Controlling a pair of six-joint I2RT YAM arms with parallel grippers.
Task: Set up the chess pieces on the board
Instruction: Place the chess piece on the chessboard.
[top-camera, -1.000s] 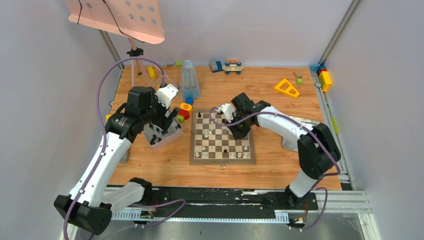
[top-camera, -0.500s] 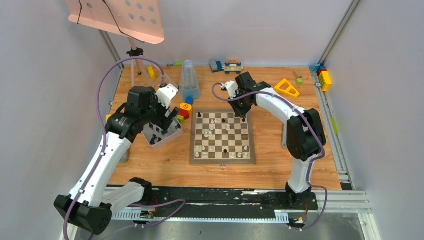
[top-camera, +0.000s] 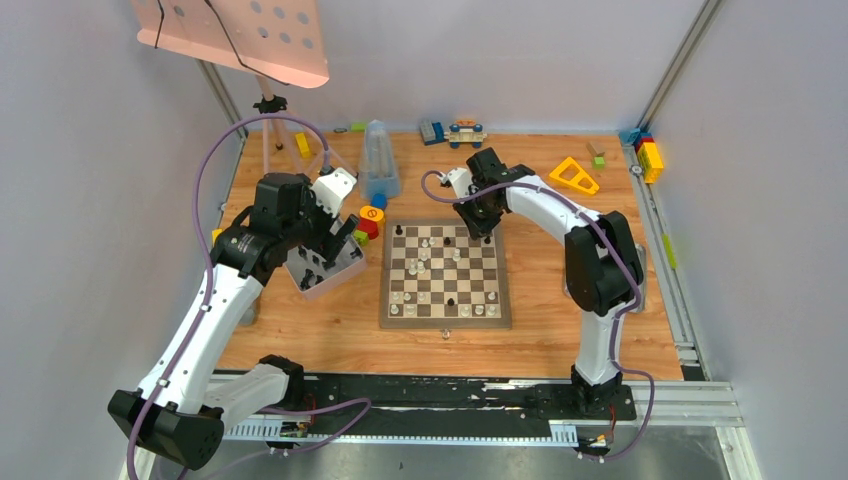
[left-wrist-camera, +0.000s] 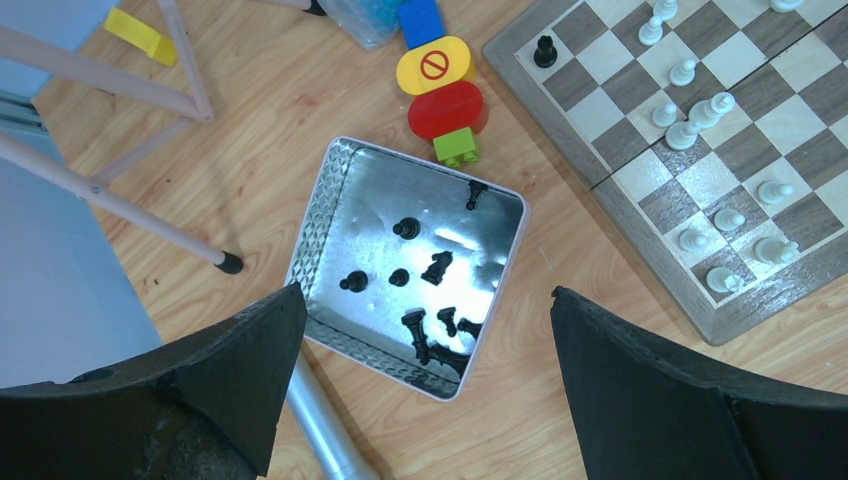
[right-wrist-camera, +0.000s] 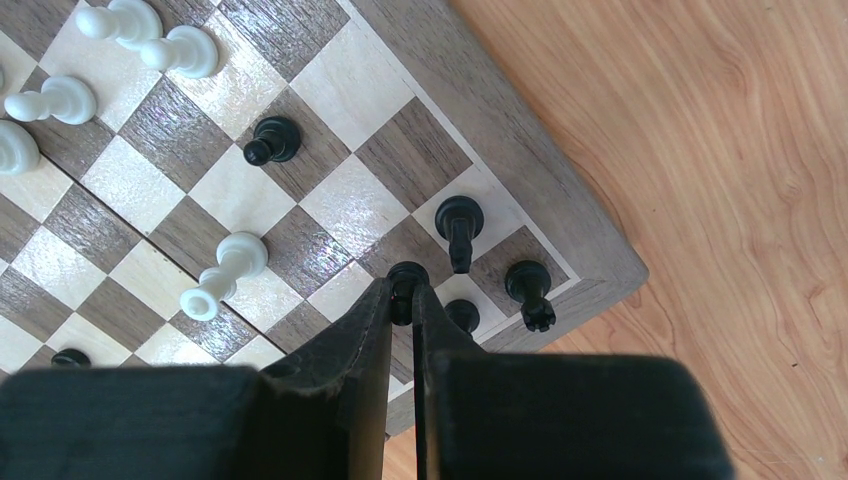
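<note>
Board (right-wrist-camera: 515, 150) corner: right gripper (right-wrist-camera: 404, 292) clamped on black chess piece (right-wrist-camera: 407, 272). Left gripper (left-wrist-camera: 425, 305) spread wide above metal tray (left-wrist-camera: 316, 236).

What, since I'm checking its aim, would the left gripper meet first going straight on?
Probably the black chess pieces lying in the metal tray, over which the open left gripper hangs; depth is unclear.

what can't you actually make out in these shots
- Right wrist view: the black piece in the right gripper; fingers hide its body, type unclear.
- Top view: chess pieces on the board too small to identify.
- Left wrist view: board cut off by frame edge.
</note>
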